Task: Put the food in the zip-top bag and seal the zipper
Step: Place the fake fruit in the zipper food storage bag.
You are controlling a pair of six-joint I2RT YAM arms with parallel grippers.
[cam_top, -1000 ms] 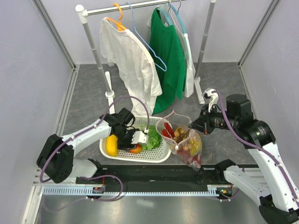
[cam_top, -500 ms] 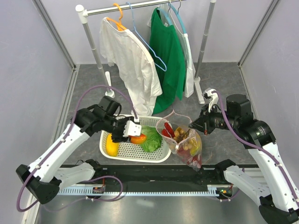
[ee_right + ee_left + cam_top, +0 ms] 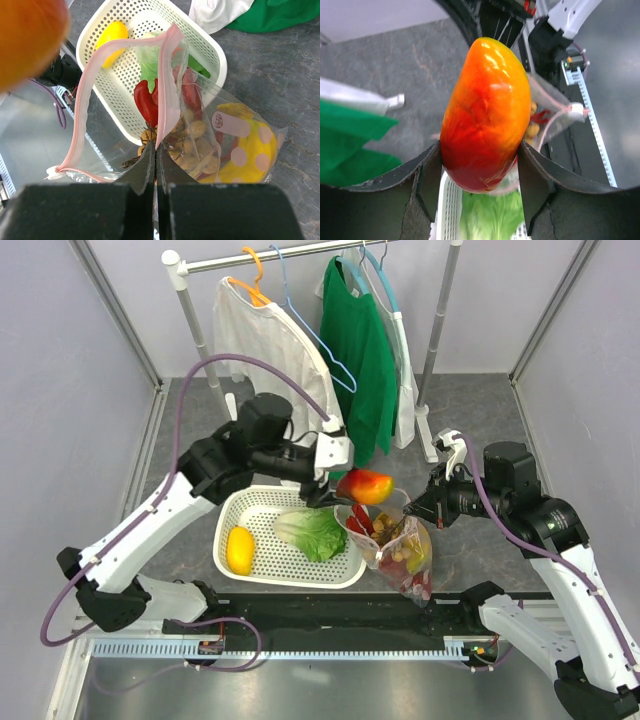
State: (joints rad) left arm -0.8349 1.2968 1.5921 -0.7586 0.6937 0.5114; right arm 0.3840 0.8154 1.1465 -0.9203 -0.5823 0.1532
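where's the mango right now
In the top view the mango sits mid-scene, clamped in the left gripper, just above the open mouth of the zip-top bag and past the far right corner of the white basket.

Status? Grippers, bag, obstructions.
Right fingers shut on pink zipper strip of clear zip-top bag, mouth open. Left fingers hold red-yellow toy mango near mouth. Yellow lemon, green lettuce in white perforated basket. Nothing blocking.

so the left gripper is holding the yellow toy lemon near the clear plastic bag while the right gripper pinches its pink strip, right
Wrong food: the left wrist view shows the left gripper holding the red-yellow toy mango. The yellow toy lemon lies in the white perforated basket. The right gripper does pinch the clear plastic bag's pink strip.
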